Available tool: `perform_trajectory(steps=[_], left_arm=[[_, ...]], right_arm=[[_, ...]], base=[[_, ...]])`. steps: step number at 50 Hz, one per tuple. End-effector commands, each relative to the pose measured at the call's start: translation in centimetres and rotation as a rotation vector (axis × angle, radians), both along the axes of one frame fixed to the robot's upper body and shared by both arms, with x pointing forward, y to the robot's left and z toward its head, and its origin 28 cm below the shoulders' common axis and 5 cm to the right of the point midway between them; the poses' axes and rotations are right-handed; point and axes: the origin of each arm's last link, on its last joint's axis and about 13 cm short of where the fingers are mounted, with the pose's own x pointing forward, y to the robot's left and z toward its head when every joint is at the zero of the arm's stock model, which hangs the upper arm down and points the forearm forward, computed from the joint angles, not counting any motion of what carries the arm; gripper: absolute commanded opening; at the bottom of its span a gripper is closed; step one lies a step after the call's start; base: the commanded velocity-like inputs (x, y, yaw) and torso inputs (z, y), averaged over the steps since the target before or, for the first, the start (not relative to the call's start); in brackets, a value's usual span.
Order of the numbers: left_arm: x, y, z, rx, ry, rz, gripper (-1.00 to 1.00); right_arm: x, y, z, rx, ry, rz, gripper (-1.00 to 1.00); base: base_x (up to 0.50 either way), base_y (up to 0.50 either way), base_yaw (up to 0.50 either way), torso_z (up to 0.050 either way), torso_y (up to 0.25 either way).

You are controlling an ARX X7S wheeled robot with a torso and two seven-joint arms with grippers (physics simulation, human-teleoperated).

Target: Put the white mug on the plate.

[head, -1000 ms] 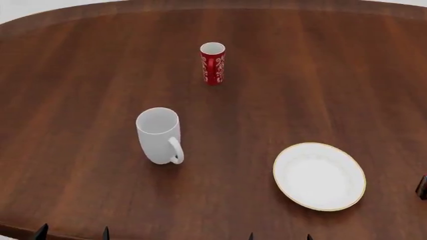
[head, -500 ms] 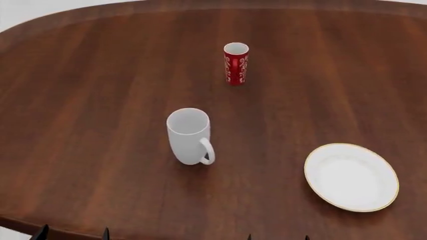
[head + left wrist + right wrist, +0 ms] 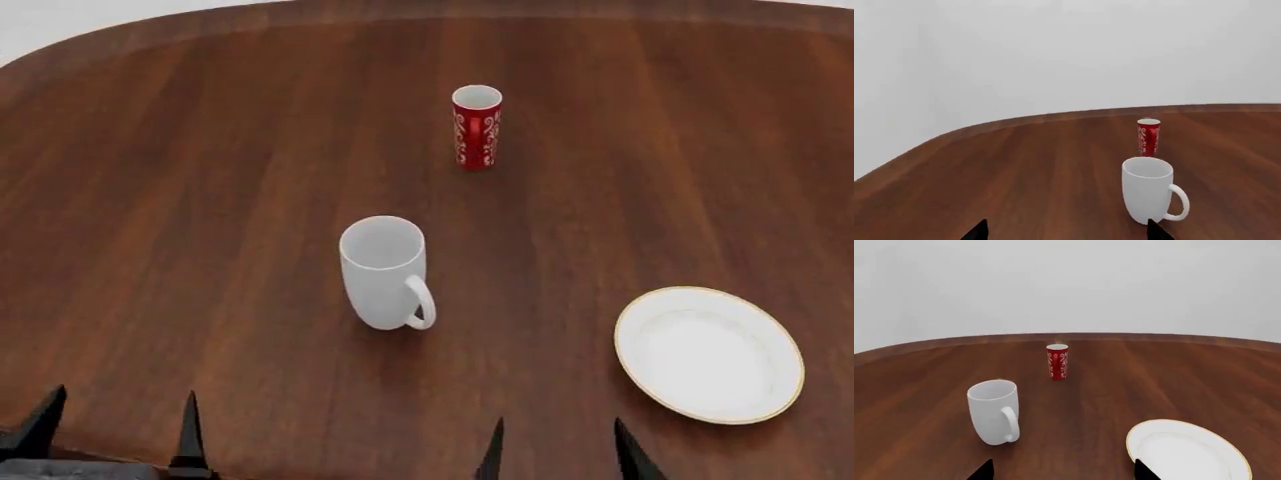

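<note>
Head view: both grippers' fingers spread, empty, short of the white mug (image 3: 384, 272); a clipped handle could topple it before the plate (image 3: 709, 354).

Plain glossy white mug (image 3: 384, 272); white plate (image 3: 709, 353) with thin tan-gold rim; red mug (image 3: 477, 127) with white swirls; dark reddish-brown wood table (image 3: 200, 180).
</note>
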Motion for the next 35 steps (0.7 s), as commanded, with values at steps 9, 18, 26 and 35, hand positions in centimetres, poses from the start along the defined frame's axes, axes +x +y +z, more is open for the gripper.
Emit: perform_trajectory(steps=[9,18,26,35], left_arm=[[0.7,0.3,13.6,0.056,-0.241,-0.008,1.00],[0.4,0.4,17.6,0.067,-0.315,-0.044,1.00],[0.3,0.5,17.9,0.077,-0.355,-0.048,1.00],[0.3,0.7,17.9,0.074,-0.367,-0.044,1.00]], right_arm=[[1.1,-0.5,13.4,-0.037,-0.252,0.111,1.00],[0.7,-1.1,17.7,-0.030,-0.370,0.085,1.00],[0.4,-1.2,19.8,-0.030,-0.429,0.093,1.00],[0.5,-1.1,20.2,-0.004,-0.440,0.124,1.00]], base=[[0.00,0.00,0.00,0.000,0.000],[0.00,0.00,0.00,0.000,0.000],[0.00,0.00,0.00,0.000,0.000],[0.00,0.00,0.00,0.000,0.000]])
